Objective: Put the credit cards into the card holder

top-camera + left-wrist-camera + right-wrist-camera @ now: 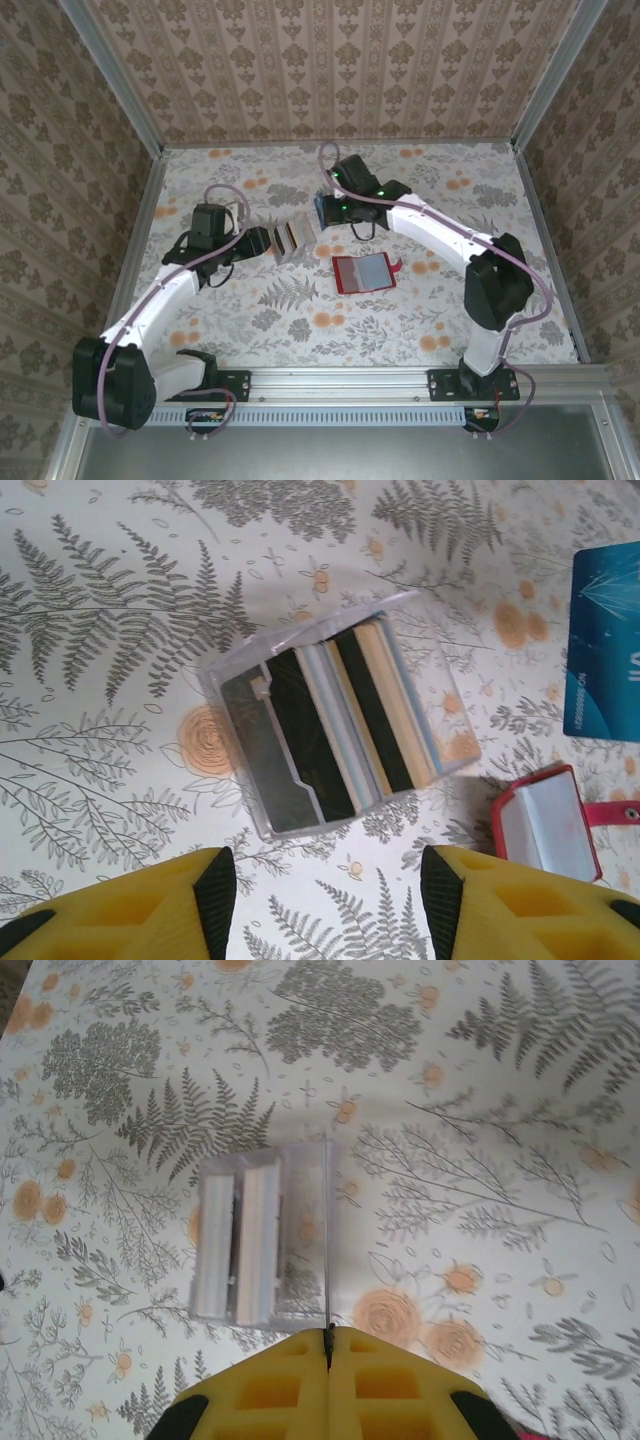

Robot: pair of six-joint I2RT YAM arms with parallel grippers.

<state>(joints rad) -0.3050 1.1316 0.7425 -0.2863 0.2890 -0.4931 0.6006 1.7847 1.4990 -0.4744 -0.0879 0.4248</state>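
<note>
Floral tabletop (400,330) runs open beside clear box (340,720); left hand (328,880) gapes, right hand (328,1335) pinches blue card (605,640).

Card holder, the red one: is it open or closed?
Open. The card holder lies spread flat, with its pale see-through pockets facing up.
</note>
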